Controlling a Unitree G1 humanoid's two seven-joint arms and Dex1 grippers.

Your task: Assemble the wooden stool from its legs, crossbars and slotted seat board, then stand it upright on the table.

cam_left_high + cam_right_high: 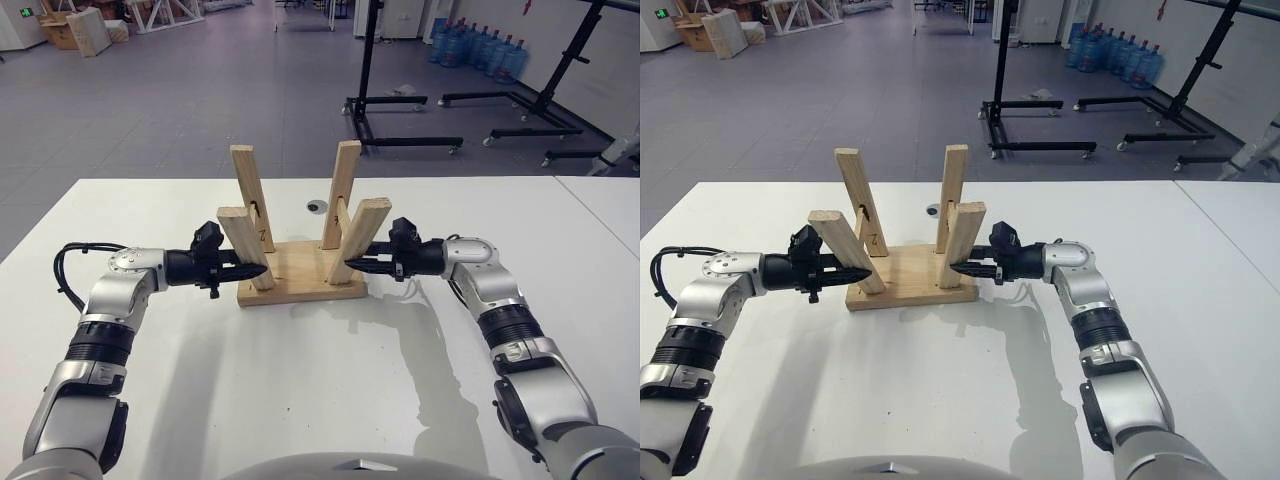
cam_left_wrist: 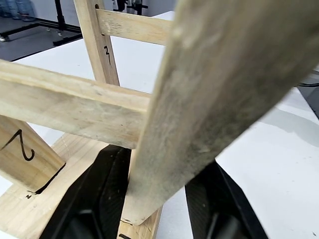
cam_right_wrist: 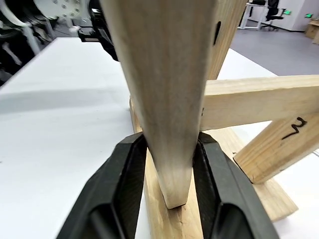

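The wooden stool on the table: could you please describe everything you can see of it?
The wooden stool is pale, unfinished wood, standing upside down: its seat board lies flat on the white table, four splayed legs pointing up, joined by crossbars and marked with handwritten numbers. The left gripper clamps the near-left leg; the right gripper clamps the near-right leg.

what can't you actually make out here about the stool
- Head views: the dark round thing on the table, behind the stool, is too small to identify.
- Left wrist view: the near left leg has its top cut off by the edge.
- Right wrist view: the near right leg hides its crossbar joint.
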